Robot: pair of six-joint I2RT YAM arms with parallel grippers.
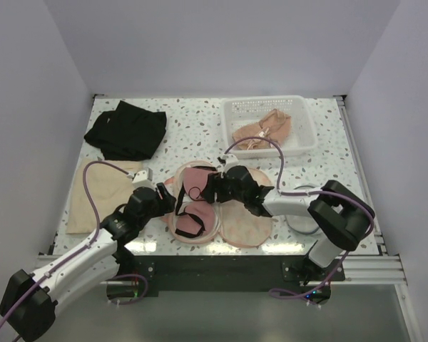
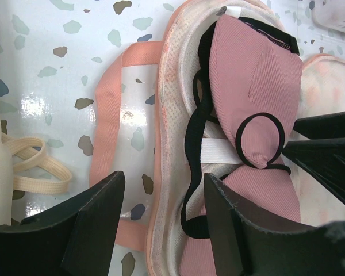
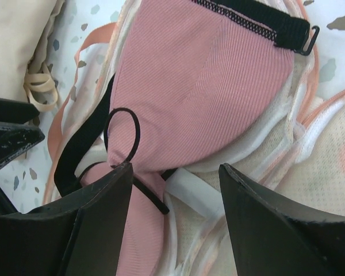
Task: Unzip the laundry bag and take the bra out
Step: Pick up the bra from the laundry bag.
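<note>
Near edge: both arms reach in from their bases and meet at table centre.

L gripper [image 1: 167, 202] [image 2: 164, 179]: fingers spread, nothing pinched. It hangs over the L rim of the laundry bag [image 1: 247, 225] [image 2: 171, 115]; the rim and a peach strap loop [image 2: 106, 132] show in the gap betw. the fingers.

R gripper [image 1: 212, 191] [image 3: 175, 169]: fingers spread too, nothing held. It sits directly over the bra [image 1: 192, 181] [image 2: 248, 86] [image 3: 201, 86], tips just above the narrow middle where the black strap loops. Cannot tell whether the tips touch the fabric.

Bra: pink w/ black trim and straps, lying exposed on the bag's white/peach mesh, betw. the two grippers. Black hook end visible at the upper R in the R wrist view. Bag lies flat, round, at centre of the speckled table [image 1: 192, 121].

L of the bag: beige cloth [image 1: 100, 196], w/ a beige elastic loop [image 2: 34, 167] [image 3: 40, 86] at its edge.

Far R: white basket [image 1: 308, 121] w/ peach garments [image 1: 264, 132] inside.

Far L: black garment [image 1: 126, 130], crumpled, well apart from the bag.
</note>
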